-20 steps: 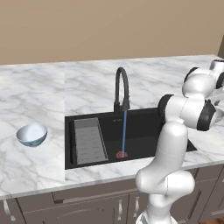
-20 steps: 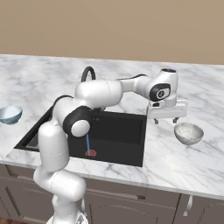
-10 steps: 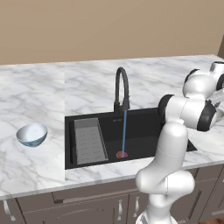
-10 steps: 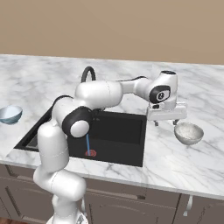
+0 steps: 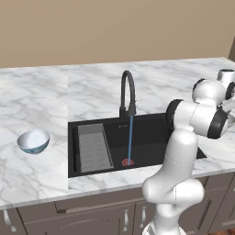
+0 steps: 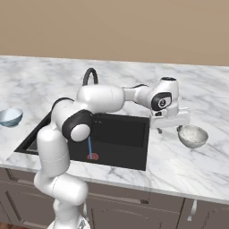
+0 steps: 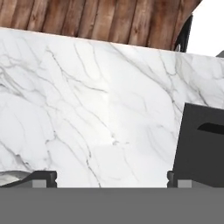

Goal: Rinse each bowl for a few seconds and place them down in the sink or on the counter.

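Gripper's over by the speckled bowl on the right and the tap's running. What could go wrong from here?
1. The open gripper hangs beside the speckled bowl, not over it; coming down here, a finger may strike the rim and push the bowl across the counter.
2. That bowl sits well back from the front edge, but a shove could still slide it out of place.
3. Carrying it to the stream, the arm must clear the faucet.
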You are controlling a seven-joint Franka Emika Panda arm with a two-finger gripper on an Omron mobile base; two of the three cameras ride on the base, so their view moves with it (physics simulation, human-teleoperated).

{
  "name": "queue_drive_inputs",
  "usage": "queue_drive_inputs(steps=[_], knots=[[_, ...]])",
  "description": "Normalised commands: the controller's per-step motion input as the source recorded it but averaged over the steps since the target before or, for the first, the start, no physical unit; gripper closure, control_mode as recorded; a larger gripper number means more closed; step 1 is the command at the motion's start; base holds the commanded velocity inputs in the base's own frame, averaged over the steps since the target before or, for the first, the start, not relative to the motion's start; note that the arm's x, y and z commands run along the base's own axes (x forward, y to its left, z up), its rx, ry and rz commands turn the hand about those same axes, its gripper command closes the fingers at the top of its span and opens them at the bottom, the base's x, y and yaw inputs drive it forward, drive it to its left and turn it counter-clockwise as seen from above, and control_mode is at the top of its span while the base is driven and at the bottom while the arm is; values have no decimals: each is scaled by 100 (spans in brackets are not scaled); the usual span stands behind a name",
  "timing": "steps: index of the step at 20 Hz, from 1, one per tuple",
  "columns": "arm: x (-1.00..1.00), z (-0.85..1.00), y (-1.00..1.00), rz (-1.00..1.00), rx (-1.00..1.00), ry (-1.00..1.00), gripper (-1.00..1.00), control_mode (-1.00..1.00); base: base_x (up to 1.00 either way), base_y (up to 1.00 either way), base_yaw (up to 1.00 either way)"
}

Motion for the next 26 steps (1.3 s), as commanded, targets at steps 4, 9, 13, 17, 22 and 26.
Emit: queue_drive_inputs(steps=[4, 9, 13, 17, 22, 26], knots=[[4, -24, 6, -1, -2, 0, -100, -100, 0, 0, 0], [14, -14, 0, 0, 0, 0, -100, -100, 0, 0, 0], [25, -5, 0, 0, 0, 0, -100, -100, 0, 0, 0], [27, -6, -2, 1, 0, 0, -100, -100, 0, 0, 0], [21, 0, -12, 2, -1, -1, -100, -100, 0, 0, 0], [10, 0, -21, 2, 0, 0, -100, -100, 0, 0, 0]])
